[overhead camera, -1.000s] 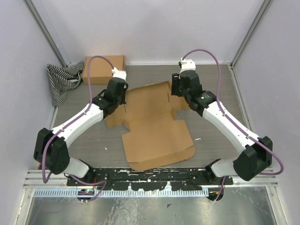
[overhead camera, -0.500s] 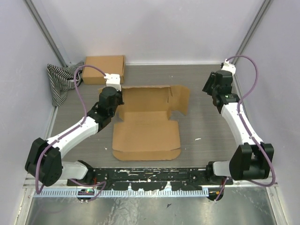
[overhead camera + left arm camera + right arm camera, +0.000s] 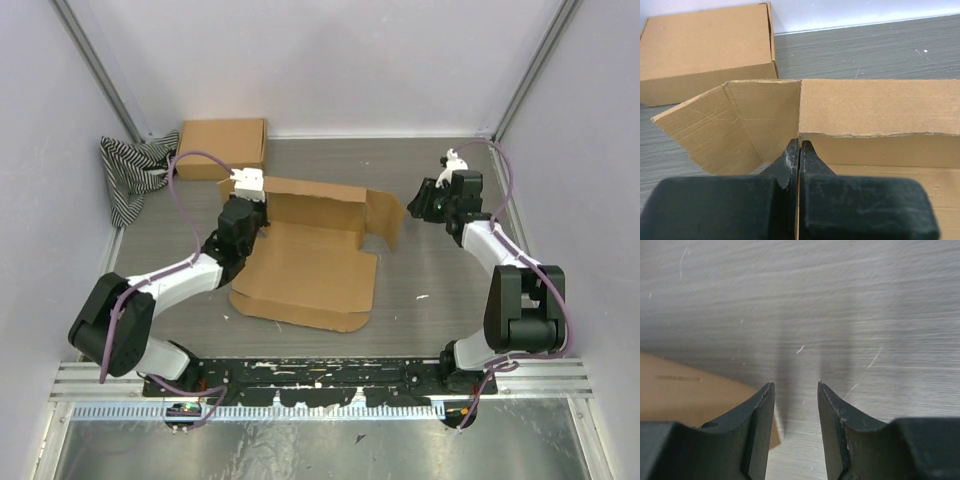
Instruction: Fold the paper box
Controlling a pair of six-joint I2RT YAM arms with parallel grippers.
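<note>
- Overhead: the paper box [image 3: 310, 265] lies in the middle of the table [image 3: 450, 290], only partly shaped. Its back wall stands, the right flap is up, and the big front panel lies flat. My left gripper [image 3: 250, 207] is at the back-left corner. My right gripper [image 3: 418, 203] is near the right flap, apart from it.
- Left wrist: the fingers [image 3: 810, 160] are pinched tight on the cardboard where the wall meets the left flap, which leans outward. A second box [image 3: 705, 45] sits behind.
- Right wrist: the fingers [image 3: 762, 405] are narrowly apart and hold nothing. They are over bare table, with a corner of the box at lower left.
- I judge this an early stage: the side walls, tucks and lid remain.
</note>
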